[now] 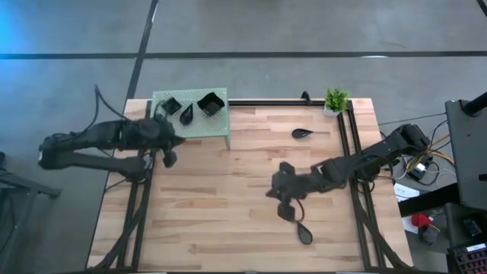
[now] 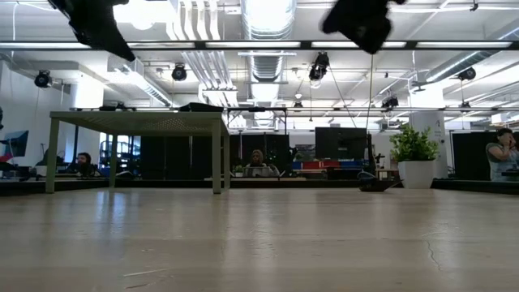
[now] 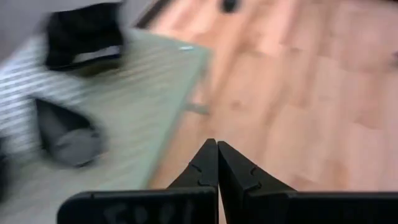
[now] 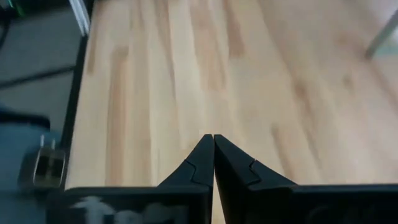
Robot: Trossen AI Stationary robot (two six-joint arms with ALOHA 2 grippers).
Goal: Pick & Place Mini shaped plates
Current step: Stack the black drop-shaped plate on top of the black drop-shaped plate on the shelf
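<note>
High view first: a pale wooden table (image 1: 228, 190) fills the middle of the frame, and a green stand (image 1: 217, 125) sits at its upper left with three mini shaped plates on top, two square ones (image 1: 211, 103) and (image 1: 173, 104) and a leaf-shaped one (image 1: 186, 116) between them. Another leaf-shaped plate (image 1: 301, 134) lies on the bare wood right of the stand, near the small potted plant (image 1: 335, 100) at the upper right corner, and a third leaf plate (image 1: 303, 233) lies low in the frame, just below the right gripper (image 1: 283, 199). The left gripper (image 1: 171, 156) hangs at the stand's lower left edge. Low view: the stand (image 2: 138, 122) rises at the left, the plant (image 2: 414, 146) at the right, both arms show only as dark shapes along the top edge, and people sit in the room behind. Left wrist view: the left claw (image 3: 217, 158) is pinched fully together with nothing between its fingers, and the stand (image 3: 155, 93) with a square plate (image 3: 84, 37) and a leaf plate (image 3: 65, 130) fills the blurred left side. Right wrist view: the right claw (image 4: 213, 152) is likewise closed tight and empty over bare wood.
</note>
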